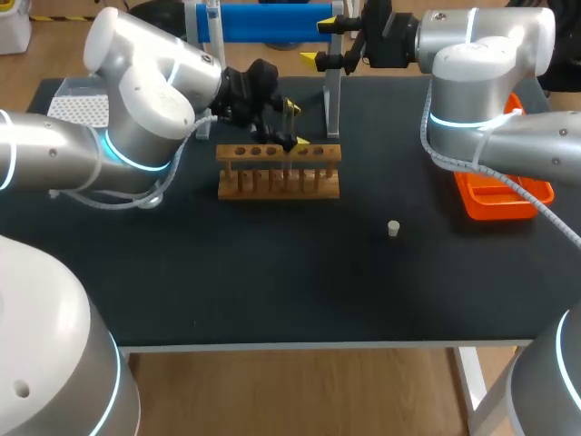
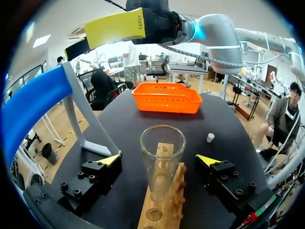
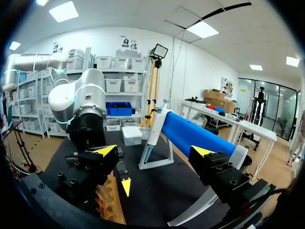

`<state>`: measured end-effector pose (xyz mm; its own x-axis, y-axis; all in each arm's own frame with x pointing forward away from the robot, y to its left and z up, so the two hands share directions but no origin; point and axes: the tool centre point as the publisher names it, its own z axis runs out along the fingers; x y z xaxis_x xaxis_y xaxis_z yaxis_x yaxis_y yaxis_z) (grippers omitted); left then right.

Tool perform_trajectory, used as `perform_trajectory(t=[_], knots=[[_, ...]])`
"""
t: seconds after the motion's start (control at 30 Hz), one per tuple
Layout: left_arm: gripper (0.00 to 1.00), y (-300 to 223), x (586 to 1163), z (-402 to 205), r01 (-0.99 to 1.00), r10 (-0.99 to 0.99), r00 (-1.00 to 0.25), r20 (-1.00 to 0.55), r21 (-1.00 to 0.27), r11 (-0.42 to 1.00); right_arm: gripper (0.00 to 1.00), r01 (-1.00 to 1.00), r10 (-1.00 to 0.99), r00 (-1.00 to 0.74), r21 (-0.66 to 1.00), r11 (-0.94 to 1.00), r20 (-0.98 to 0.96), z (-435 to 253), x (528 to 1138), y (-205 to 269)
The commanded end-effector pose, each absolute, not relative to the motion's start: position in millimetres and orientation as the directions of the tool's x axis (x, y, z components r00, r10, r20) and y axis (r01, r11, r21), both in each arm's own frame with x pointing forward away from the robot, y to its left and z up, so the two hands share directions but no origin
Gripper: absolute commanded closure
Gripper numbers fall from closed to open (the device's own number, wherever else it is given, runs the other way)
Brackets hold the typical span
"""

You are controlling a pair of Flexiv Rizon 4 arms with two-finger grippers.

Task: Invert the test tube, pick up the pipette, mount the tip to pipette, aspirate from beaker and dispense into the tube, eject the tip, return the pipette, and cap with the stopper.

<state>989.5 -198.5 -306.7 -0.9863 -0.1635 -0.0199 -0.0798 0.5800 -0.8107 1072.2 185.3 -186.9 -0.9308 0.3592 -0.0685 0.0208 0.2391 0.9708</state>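
Left gripper (image 2: 159, 160) stood wide open and empty, its fingers either side of the test tube (image 2: 163, 143) in the rack (image 2: 164, 210), not touching it. Advised: centre, close gently mid-glass, lift straight. Right gripper (image 3: 153, 151) was open, empty, facing the pipette (image 3: 190, 136).

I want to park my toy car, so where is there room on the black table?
The front of the table, between the wooden rack and the near edge, is bare except a white stopper. The back is crowded: the rack, the left gripper and the pipette stand sit close together.
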Motion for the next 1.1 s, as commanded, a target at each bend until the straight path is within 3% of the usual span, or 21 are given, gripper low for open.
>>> perform_trajectory(t=[0.03,0.67,1.1], knots=[[0.0,-198,990,-307,-0.079,-0.161,-0.987,-0.019,-0.812,0.578,0.0,0.02,0.359,-0.931,0.971,0.238,-0.069,-188,1073,186],[0.0,-198,990,-307,-0.079,-0.161,-0.987,-0.019,-0.812,0.578,0.0,0.02,0.359,-0.931,0.971,0.238,-0.069,-188,1073,186],[0.0,-198,990,-307,-0.079,-0.161,-0.987,-0.019,-0.812,0.578,0.0,0.012,0.427,-0.897,0.958,0.286,-0.116,-186,1004,96]])
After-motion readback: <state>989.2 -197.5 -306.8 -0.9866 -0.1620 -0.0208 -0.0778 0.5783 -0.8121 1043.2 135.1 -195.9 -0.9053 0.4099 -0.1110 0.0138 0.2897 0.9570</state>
